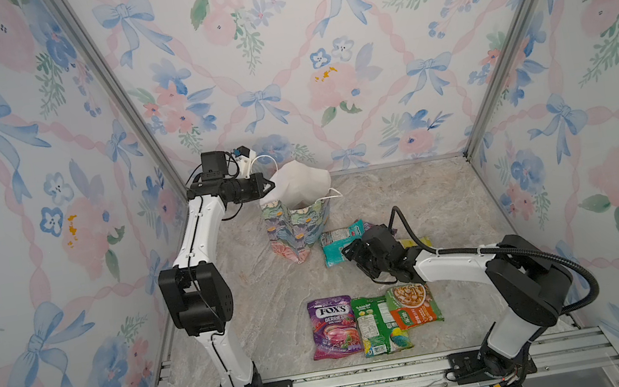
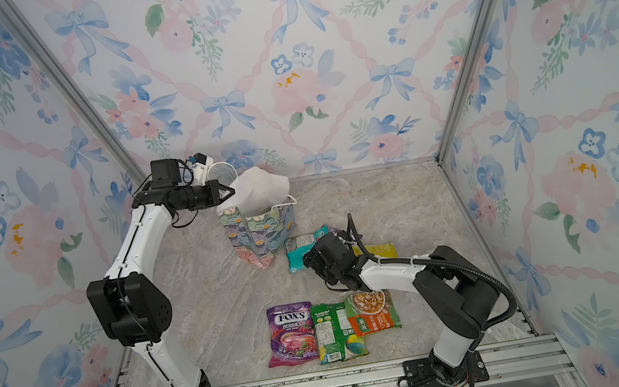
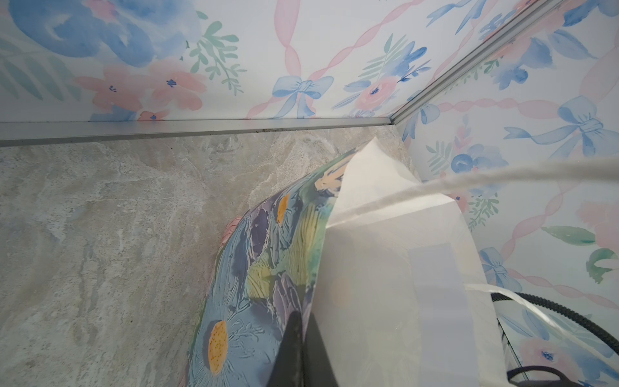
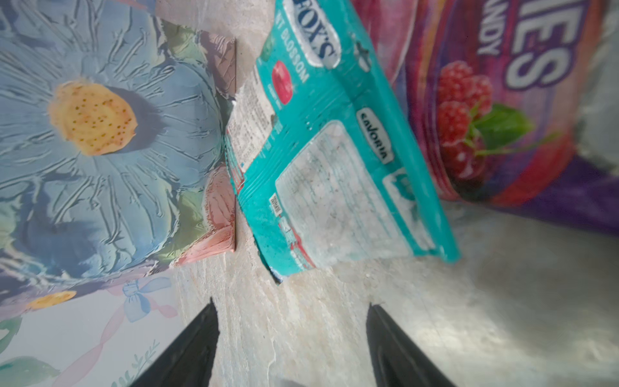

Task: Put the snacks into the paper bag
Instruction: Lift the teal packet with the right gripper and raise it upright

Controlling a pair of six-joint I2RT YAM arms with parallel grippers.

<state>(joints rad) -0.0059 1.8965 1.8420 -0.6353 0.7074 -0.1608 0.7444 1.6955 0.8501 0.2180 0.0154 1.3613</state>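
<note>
Flowery wallpaper (image 1: 278, 60) with blue bows and pink blooms runs round three sides, and a pale, stone-look table (image 1: 265, 294) sits at the bottom. Near the back of the table, a bit left of the middle, stands the paper bag (image 1: 298, 225), painted with blue, green and pink flowers. Its top is spread wide so the white inside (image 1: 300, 183) faces up, but I can't see down to the bottom of it. The left gripper (image 1: 272, 185) comes at it from the left, up high, and it is pinched tight on the bag's top edge. In the left wrist view one dark finger (image 3: 294, 348) sits right where the painted side meets the white side. One white cord handle (image 1: 265, 160) loops up just behind that gripper. A teal packet (image 1: 339, 246) lies flat just beside the foot of the bag. The right gripper (image 1: 355, 261) hangs low, just beside the near end of that packet. Its two fingers (image 4: 207, 335) are spread well apart with nothing between them, only bare table, as the right wrist view shows. A yellow packet (image 1: 419, 243) peeks out from behind the right arm. At the front of the table, a purple packet (image 1: 333, 327), a green packet (image 1: 379, 324) and an orange-green pouch (image 1: 413, 304) lie in a row, touching side to side.
</note>
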